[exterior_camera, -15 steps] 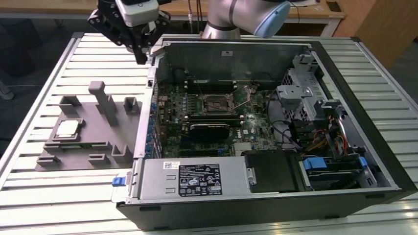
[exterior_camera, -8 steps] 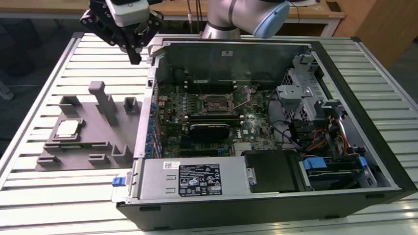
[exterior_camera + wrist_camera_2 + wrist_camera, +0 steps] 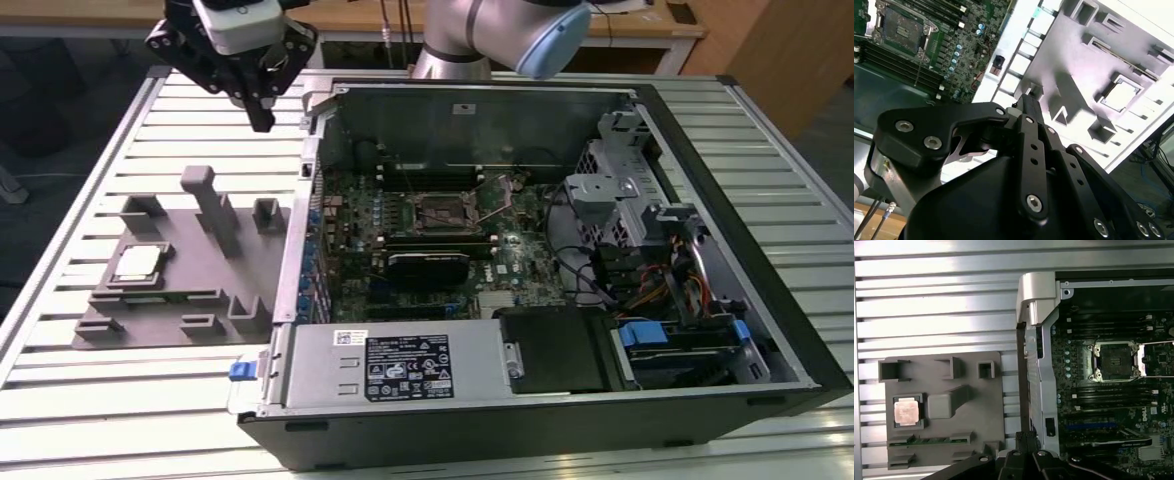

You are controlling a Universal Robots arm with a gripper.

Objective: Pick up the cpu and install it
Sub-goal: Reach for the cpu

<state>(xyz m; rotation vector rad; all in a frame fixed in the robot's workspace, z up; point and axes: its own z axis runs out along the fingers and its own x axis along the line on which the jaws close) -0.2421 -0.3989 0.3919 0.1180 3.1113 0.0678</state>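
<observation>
Pick-up not begun: black end effector (image 3: 262, 122), closed and empty, hangs well apart from shiny silver square cpu (image 3: 138, 262) in grey plastic fixture (image 3: 187, 272); a grasp likely needs it opened.

The place looked like a robotics laboratory or a test workshop, not a home. A bench (image 3: 120, 400) of ribbed metal profiles carried an open desktop computer (image 3: 467, 130) with its motherboard (image 3: 427, 240) exposed. Beside it, at the exterior view's left, lay a grey fixture plate (image 3: 147, 332). At the far edge of the bench stood a robot arm (image 3: 467, 30) with a black hand (image 3: 260, 118), and beyond it some wooden furniture (image 3: 767, 50).
</observation>
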